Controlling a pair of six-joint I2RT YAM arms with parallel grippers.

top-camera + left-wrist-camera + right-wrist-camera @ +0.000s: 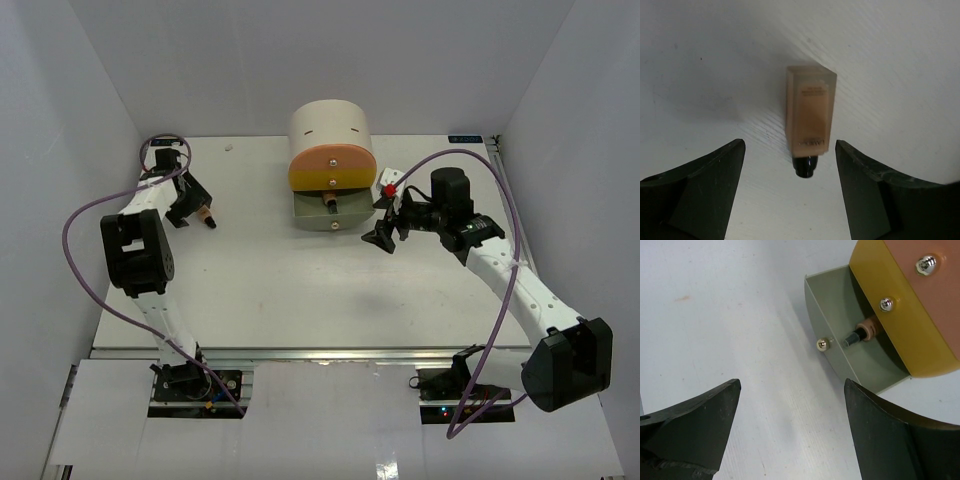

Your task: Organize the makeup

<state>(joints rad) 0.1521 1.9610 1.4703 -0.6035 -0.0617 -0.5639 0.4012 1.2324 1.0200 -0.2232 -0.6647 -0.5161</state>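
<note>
White table: tan bottle lies ahead of the left gripper, jaws parted.
Likely light, rigid, slick; grip across its flat sides.

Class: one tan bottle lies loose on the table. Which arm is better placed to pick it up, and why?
Left. The left gripper hangs open over the tan bottle, which lies between its fingers in the wrist view. The right gripper is across the table, by the open green drawer.

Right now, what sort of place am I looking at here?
Probably a robot lab test cell: a white table boxed in by plain white walls, left arm and right arm bolted at its near edge, and staged props, a drawer unit and tan bottle.
</note>
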